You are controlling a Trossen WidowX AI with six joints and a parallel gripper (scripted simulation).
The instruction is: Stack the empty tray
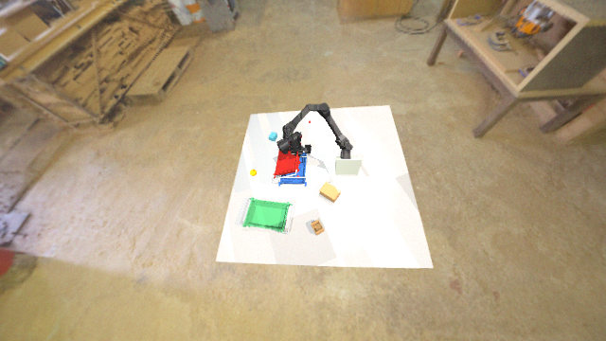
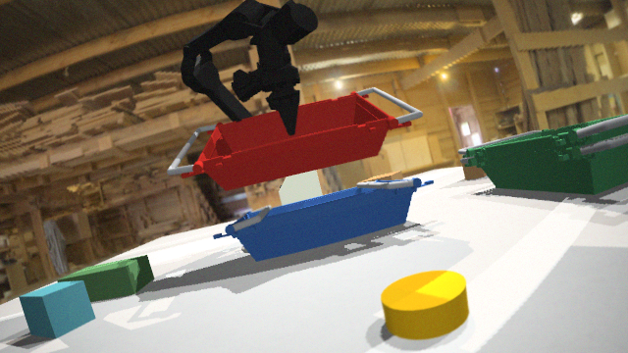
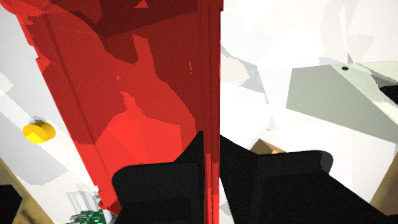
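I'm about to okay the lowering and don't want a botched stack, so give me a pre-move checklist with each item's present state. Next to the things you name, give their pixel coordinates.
1. Gripper (image 1: 308,150) (image 2: 292,132) (image 3: 206,134) shut on the wall of the red tray (image 1: 287,163) (image 2: 299,152) (image 3: 135,100): ok.
2. Both bars of the blue tray (image 1: 303,168) (image 2: 324,223) swung in across its top: ok.
3. Red tray level, not tilted: cannot tell; the exterior view itself is slanted.
4. Red tray squarely lined up over the blue one: not ok; from the top it looks turned and off to one side.
5. Red tray clear of the blue tray: ok, a gap shows between them.
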